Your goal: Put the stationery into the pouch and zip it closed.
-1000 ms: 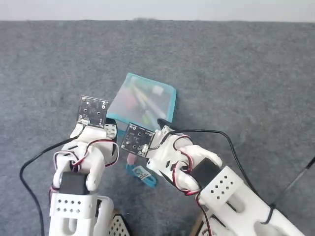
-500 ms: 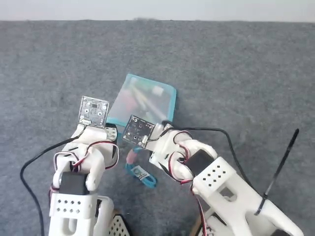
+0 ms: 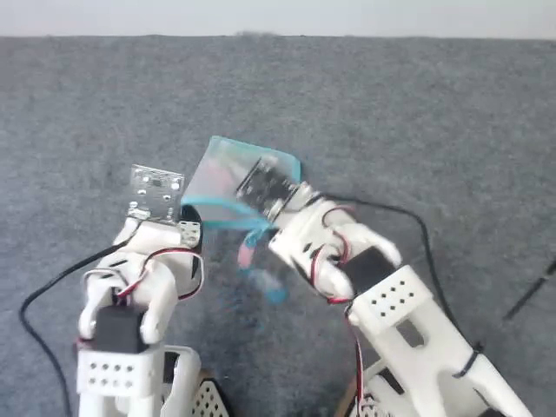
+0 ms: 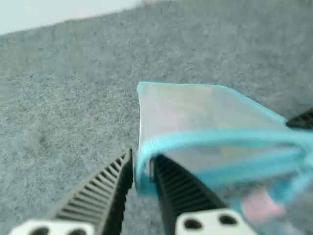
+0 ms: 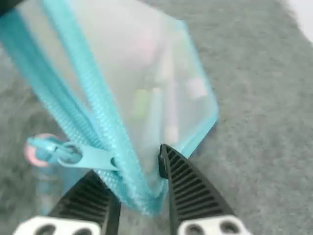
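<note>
Wrist views: I hold the pouch [image 4: 205, 112] in two places.
My left claw [image 4: 144, 182] nips its zipper-end corner; my right claw [image 5: 139, 193] is clamped on the zipper edge beside the pull [image 5: 90, 156].

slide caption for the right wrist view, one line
Right gripper closed on the zipper-edge corner of the translucent blue pouch, zipper pull alongside, stationery faintly visible inside.

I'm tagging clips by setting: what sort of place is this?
Probably an indoor robot test bench: a grey felt-like mat as the work surface, a plain pale wall behind, and two white plastic arms with exposed wires.
</note>
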